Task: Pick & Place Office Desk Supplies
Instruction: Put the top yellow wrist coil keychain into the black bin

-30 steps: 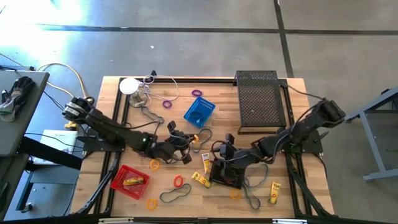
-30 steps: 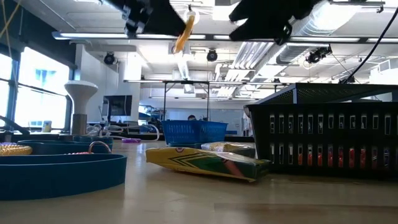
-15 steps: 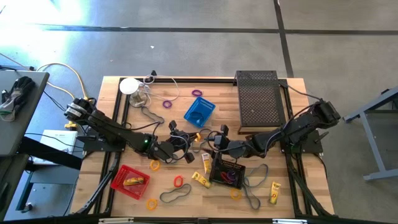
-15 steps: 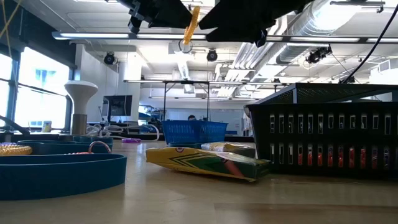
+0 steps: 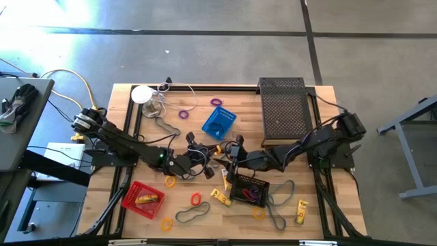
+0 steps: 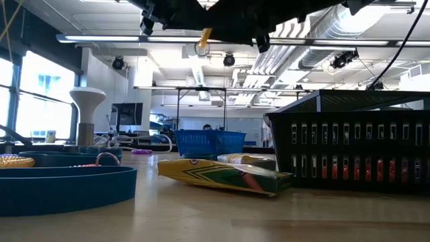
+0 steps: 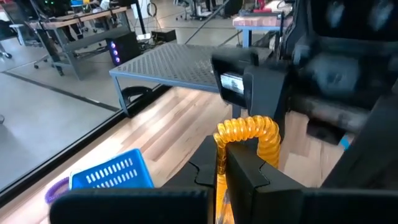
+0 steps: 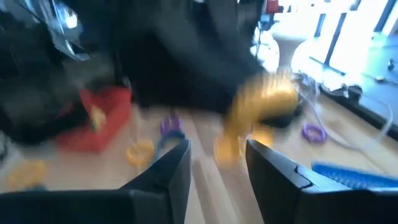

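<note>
1. The orange coiled ring [image 7: 247, 132] is held up in the air over the middle of the wooden table [image 5: 321, 109], clamped between the closed fingers of the left gripper [image 5: 208, 152]. From table height it shows as a small orange strip hanging under the dark arms.

2. A second ago the right gripper [image 5: 233, 154] hung over the black mesh basket [image 5: 249, 190] near the front edge. It has since swung towards the table's centre and now faces the left gripper, just beside the ring.

3. The right gripper's fingers have been drawing in over that second. In its own wrist view they are still apart, with the ring blurred ahead of them. Whether they touch the ring yet, I cannot tell.

4. My reading: this is a hand-over, the ring passing from left arm to right, probably bound for a basket.

5. Room to move is tight. The blue basket [image 5: 219, 121] lies just behind the two grippers and the black basket just in front. A yellow tube [image 5: 226, 175] lies between them on the wood.

6. More open wood lies towards the front left corner, where the red basket [image 5: 143, 199] sits. The large flat mesh tray [image 5: 286, 111] fills the back right.
</note>
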Controlling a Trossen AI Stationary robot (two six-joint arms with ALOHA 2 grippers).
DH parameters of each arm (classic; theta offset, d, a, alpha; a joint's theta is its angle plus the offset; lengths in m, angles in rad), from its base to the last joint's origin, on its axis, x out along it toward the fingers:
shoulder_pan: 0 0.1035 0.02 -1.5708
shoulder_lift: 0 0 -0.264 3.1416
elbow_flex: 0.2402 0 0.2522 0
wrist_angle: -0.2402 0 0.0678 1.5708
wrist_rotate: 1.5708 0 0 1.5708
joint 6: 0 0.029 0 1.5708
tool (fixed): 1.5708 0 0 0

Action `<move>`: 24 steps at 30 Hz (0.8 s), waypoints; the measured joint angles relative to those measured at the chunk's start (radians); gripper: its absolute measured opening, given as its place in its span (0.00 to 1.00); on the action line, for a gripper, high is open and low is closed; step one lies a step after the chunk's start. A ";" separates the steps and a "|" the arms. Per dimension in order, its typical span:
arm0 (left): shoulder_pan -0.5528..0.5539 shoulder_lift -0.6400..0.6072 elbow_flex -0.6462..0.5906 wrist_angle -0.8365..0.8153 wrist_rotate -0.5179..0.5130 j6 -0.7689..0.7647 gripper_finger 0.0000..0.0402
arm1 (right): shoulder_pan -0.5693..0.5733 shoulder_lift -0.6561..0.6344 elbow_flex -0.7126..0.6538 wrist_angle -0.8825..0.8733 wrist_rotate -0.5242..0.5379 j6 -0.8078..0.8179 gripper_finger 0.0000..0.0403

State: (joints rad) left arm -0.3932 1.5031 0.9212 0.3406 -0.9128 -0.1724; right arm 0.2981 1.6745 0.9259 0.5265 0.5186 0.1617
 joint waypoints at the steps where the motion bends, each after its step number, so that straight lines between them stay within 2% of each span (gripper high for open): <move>1: 0.000 0.000 0.000 0.001 0.002 0.001 0.02 | 0.000 0.002 -0.001 0.003 0.004 -0.013 0.34; 13: 0.001 0.018 0.000 0.031 -0.006 0.019 0.02 | -0.005 0.004 -0.001 0.025 0.009 -0.031 0.29; 17: 0.000 0.019 0.000 0.032 -0.004 0.022 0.02 | -0.005 0.004 -0.001 0.017 0.014 -0.032 0.21; 22: 0.000 0.020 0.000 0.032 0.001 0.023 0.02 | -0.005 0.003 -0.001 0.002 0.014 -0.039 0.06; 24: 0.000 0.020 0.000 0.031 0.002 0.023 0.02 | -0.005 0.003 -0.001 -0.001 0.014 -0.054 0.04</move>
State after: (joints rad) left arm -0.3931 1.5227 0.9215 0.3717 -0.9111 -0.1493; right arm 0.2931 1.6779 0.9245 0.5257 0.5323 0.1076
